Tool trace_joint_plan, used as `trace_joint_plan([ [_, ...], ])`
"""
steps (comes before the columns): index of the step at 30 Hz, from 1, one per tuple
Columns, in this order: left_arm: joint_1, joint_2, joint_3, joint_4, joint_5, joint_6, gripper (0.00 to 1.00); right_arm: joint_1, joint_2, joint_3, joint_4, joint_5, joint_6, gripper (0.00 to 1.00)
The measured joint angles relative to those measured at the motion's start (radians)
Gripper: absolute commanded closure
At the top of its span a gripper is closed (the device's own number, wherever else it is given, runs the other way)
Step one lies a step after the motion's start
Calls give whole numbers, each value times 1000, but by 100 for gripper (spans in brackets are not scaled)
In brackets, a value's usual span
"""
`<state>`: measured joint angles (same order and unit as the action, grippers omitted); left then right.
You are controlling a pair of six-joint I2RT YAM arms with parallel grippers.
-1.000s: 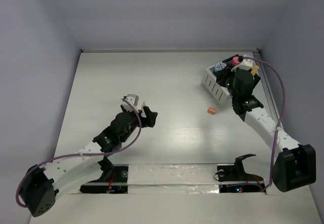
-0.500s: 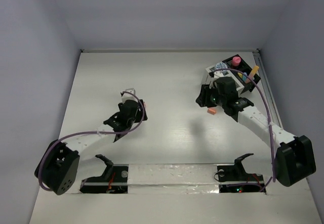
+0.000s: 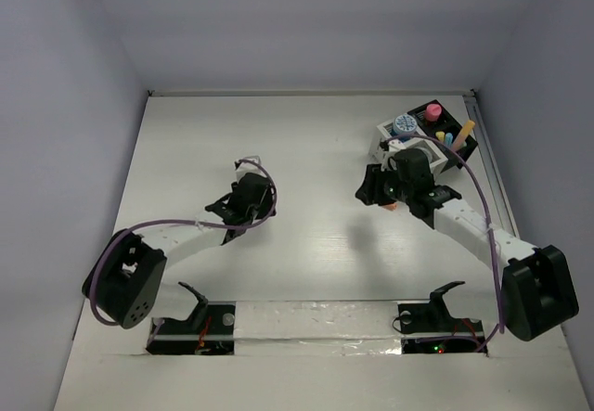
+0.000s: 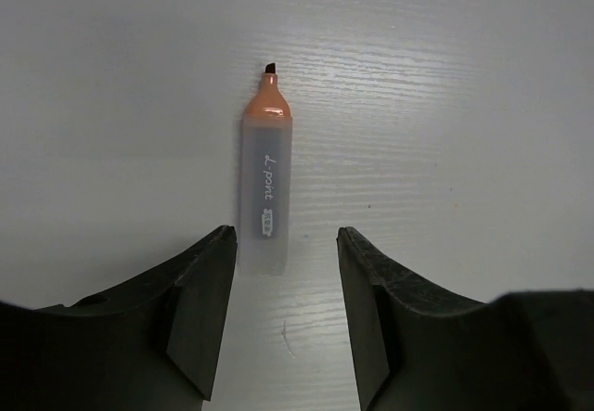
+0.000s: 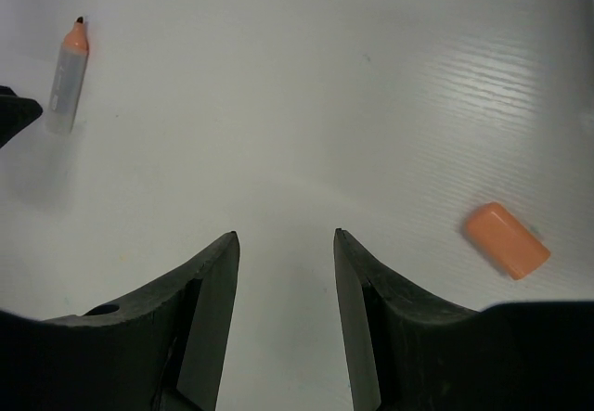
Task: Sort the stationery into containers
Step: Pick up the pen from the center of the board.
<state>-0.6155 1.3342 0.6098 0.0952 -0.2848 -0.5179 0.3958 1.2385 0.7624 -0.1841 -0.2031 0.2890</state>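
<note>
Left gripper (image 4: 285,239): now low over marker (image 4: 264,188), after swinging out from nearer the base a second ago. Jaws part open, narrower than a second ago, straddling the marker's tail end. Tail just beside one finger, clear gap on the other side. Nothing gripped yet.

Marker: flat on worktop (image 4: 445,105), uncapped, orange tip pointing away from gripper. Mid-left of worktop, well apart from organizer (image 3: 422,137).

Right gripper (image 5: 283,235): no longer over organizer as a second ago, now down over bare worktop just in front of it. Jaws part open, wider than a second ago, empty.

Orange cap (image 5: 507,239): on worktop, off to one side of the right gripper's jaws, not between them. In top view mostly hidden at the gripper's edge, near organizer.

Organizer: far right corner, already holding blue jar (image 3: 404,123), pink piece (image 3: 432,111) and yellow pen (image 3: 464,133).

Meaning for task: probably a drop-off just finished on the right, with both arms now on fresh pickups. Only marker and cap seen loose, so sorting looks nearly done.

Next on left: close on marker. Off-centre tail means risk of a sideways nudge, so better centred first. Next on right: shift over cap before closing. Long carry ahead for marker, maybe a handover.
</note>
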Motion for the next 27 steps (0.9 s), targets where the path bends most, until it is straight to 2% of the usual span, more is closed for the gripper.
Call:
trace_joint_plan([
  [12, -5, 181, 63, 1, -21, 3, 62, 80, 8, -8, 62, -48, 25, 47],
  [15, -5, 182, 64, 2, -30, 4, 68, 120, 42, -8, 100, -54, 40, 47],
  [16, -5, 182, 64, 1, -32, 4, 77, 134, 58, -8, 113, -56, 47, 46],
  [19, -5, 182, 64, 5, -35, 6, 93, 169, 116, -8, 161, -64, 72, 46],
  [23, -5, 169, 51, 32, -29, 9, 99, 189, 195, -3, 235, -95, 125, 38],
  [27, -27, 55, -24, 79, -15, 15, 100, 189, 269, 13, 333, -152, 212, 33],
])
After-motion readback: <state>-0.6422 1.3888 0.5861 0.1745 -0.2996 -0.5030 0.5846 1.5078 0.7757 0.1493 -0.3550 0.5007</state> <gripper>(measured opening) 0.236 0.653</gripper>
